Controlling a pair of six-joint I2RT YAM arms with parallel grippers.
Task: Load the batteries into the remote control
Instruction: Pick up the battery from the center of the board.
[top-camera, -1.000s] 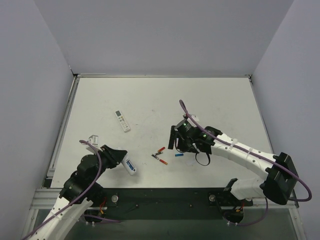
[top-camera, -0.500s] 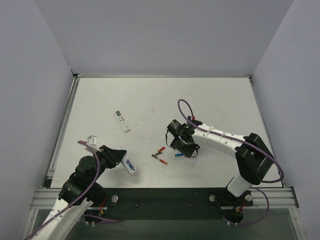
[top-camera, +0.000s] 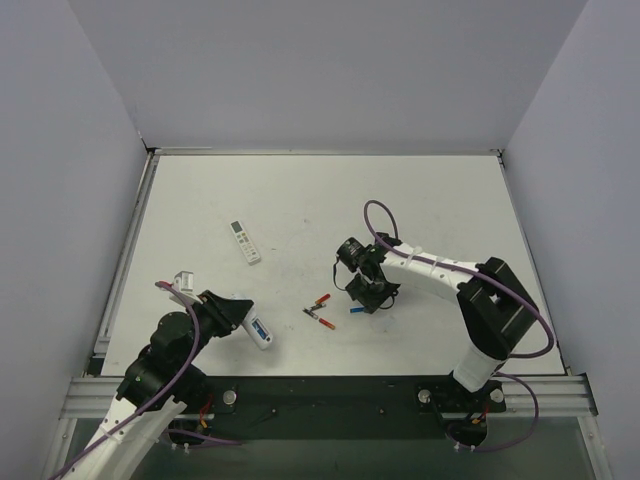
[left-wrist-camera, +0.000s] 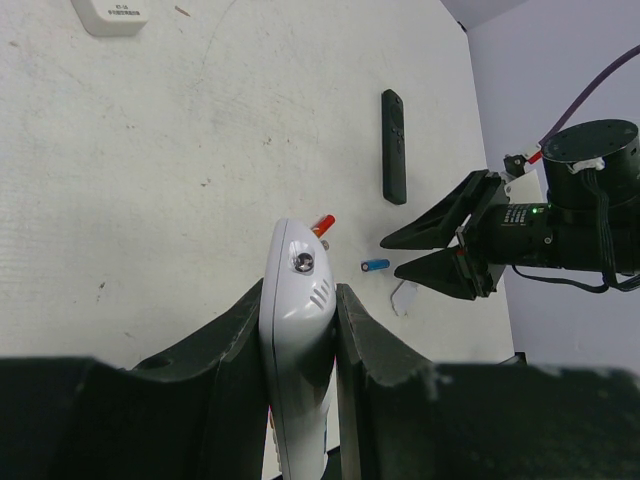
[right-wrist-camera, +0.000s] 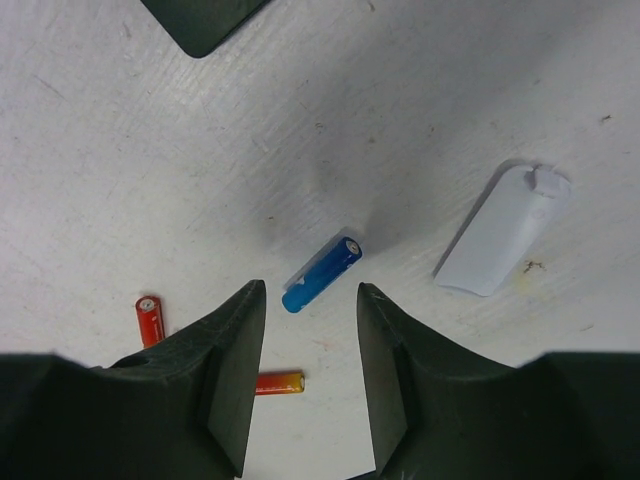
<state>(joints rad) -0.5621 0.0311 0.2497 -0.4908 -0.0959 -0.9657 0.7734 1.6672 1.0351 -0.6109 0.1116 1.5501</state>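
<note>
The left hand (left-wrist-camera: 298, 298) is clamped on the remote (left-wrist-camera: 297, 345) near the surface's (top-camera: 430, 200) front-left edge, and the remote's near end is lost between the fingers and the dark border of the wrist view. The right hand (right-wrist-camera: 307, 292), fingers apart, straddles one blue battery (right-wrist-camera: 322, 272) lying mid-surface well away from any edge, with a white cover (right-wrist-camera: 500, 230) just beside it and two red cells (right-wrist-camera: 149, 318) near. The black remote (left-wrist-camera: 394, 145) is cut to a corner in the right wrist view and is hard to tell from the arm from above.

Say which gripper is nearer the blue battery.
Right. The right gripper hangs open over the blue battery; the left gripper, holding the remote control, sits far off.
</note>
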